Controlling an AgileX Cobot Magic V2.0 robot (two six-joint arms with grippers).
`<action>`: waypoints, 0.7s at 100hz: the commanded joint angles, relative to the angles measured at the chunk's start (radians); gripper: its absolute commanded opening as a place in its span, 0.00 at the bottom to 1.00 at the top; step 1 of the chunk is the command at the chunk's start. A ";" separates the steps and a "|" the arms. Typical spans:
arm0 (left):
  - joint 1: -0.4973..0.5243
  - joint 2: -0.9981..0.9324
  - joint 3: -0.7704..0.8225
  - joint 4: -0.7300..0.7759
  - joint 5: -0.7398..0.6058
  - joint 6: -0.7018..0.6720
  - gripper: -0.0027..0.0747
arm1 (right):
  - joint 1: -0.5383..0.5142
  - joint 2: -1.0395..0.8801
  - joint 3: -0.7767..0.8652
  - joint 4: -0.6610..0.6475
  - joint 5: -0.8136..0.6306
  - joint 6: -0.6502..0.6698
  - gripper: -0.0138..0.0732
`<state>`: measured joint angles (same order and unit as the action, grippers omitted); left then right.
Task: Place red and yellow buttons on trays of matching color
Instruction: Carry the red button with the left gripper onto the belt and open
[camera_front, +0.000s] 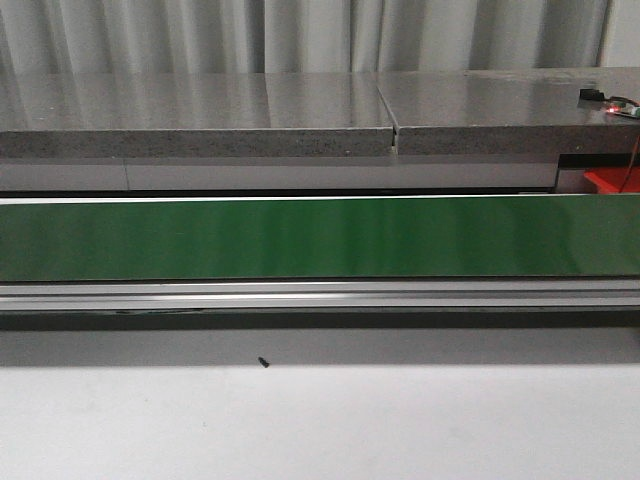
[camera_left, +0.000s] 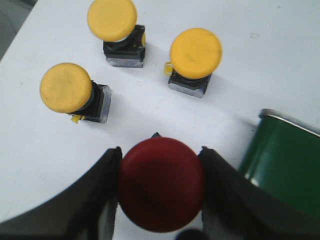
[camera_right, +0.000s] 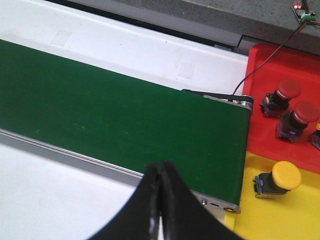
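Left hand (camera_left: 160, 192) around round red button (camera_left: 161, 184)

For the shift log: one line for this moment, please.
left gripper shut on red button | right gripper shut, empty | three yellow buttons waiting

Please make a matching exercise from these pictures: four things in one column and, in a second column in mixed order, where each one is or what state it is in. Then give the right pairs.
Things
1. red button seen by the left wrist
2. three yellow buttons seen by the left wrist
3. two red buttons seen by the right wrist
4. right gripper

Places or states
A. standing on the red tray
B. shut, holding nothing
C. standing on the white table
D. between the fingers of the left gripper

Pairs: 1-D, 2-C, 3-A, 4-B
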<state>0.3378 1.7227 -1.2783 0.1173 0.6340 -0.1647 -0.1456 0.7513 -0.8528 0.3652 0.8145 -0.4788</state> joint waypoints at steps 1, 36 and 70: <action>-0.034 -0.103 -0.031 0.004 -0.011 0.007 0.21 | 0.001 -0.007 -0.025 0.017 -0.056 -0.012 0.08; -0.125 -0.187 -0.027 -0.026 0.117 0.008 0.21 | 0.001 -0.007 -0.025 0.017 -0.056 -0.012 0.08; -0.192 -0.192 0.037 -0.064 0.110 0.008 0.21 | 0.001 -0.007 -0.025 0.017 -0.056 -0.012 0.08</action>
<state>0.1669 1.5787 -1.2270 0.0646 0.7909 -0.1554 -0.1456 0.7513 -0.8528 0.3652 0.8145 -0.4788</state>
